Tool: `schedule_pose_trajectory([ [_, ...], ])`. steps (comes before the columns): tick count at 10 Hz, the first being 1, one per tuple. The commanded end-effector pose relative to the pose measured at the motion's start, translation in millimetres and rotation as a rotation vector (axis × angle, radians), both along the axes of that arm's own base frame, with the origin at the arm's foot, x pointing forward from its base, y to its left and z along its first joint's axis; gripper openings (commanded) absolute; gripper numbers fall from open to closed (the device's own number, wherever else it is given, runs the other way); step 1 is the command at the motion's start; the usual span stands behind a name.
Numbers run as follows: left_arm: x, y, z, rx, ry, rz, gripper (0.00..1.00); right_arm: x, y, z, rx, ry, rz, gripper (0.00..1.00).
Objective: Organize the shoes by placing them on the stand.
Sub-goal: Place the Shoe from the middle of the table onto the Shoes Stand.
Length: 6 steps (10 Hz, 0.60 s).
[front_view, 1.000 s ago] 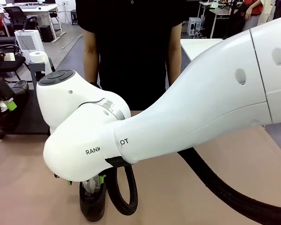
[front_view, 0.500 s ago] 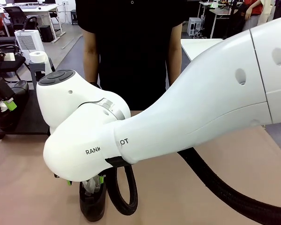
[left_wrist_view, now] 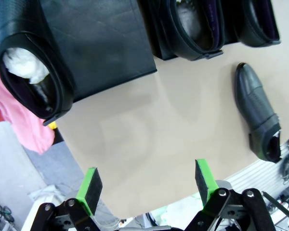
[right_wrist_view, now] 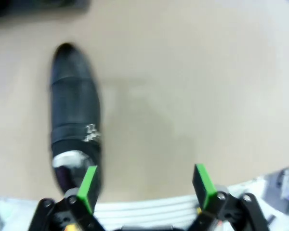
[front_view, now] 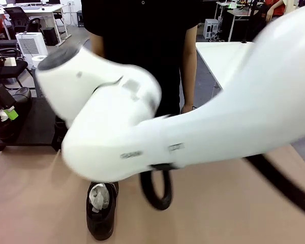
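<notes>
My right arm sweeps across the front view in a white blur, so its outline is hard to read there. Down my right wrist, my right claw (right_wrist_view: 143, 185) hangs wide open with nothing between its green pads (right_wrist_view: 88, 183). Below it, one black shoe (right_wrist_view: 73, 113) lies alone on the tan worktop (right_wrist_view: 192, 86), its heel near my pad on one side, its toe pointing away. That view is smeared too; I think nothing touches the shoe, though I cannot be sure.

In the front view that same shoe sits near the worktop's near edge, white paper (front_view: 97, 195) stuffed in its opening. A person in black (front_view: 142, 46) stands at the far side.

My left claw (left_wrist_view: 149, 185) is spread just as wide, empty as well, hovering over bare worktop. Ahead of it the black stand (left_wrist_view: 98, 43) carries three shoes: one at its end (left_wrist_view: 31, 67) with white stuffing showing, its heel hanging over the stand's edge, another (left_wrist_view: 192, 29) further along, and a third (left_wrist_view: 257, 24) beside it. The loose shoe lies off the stand, well apart from them.
</notes>
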<state>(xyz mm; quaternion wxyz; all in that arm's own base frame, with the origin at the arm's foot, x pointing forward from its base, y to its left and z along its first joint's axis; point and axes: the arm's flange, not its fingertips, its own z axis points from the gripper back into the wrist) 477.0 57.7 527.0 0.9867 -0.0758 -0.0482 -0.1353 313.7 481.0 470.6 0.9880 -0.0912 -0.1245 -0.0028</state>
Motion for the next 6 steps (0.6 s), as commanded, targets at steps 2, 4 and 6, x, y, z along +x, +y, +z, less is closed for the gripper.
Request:
schedule_pose_trajectory([
  [2, -3, 0, 0, -0.004, -0.012, 0.004, 1.0, 13, -107, 13, 0.032, -0.035, -0.035, 1.0],
  [4, -3, 0, 0, -0.004, -0.012, 0.004, 1.0, 18, -158, 2, 0.082, -0.012, -0.136, 1.0],
  [6, -7, -16, -13, -0.069, 0.026, 0.026, 1.0, 21, -174, -8, 0.124, 0.006, -0.189, 1.0],
])
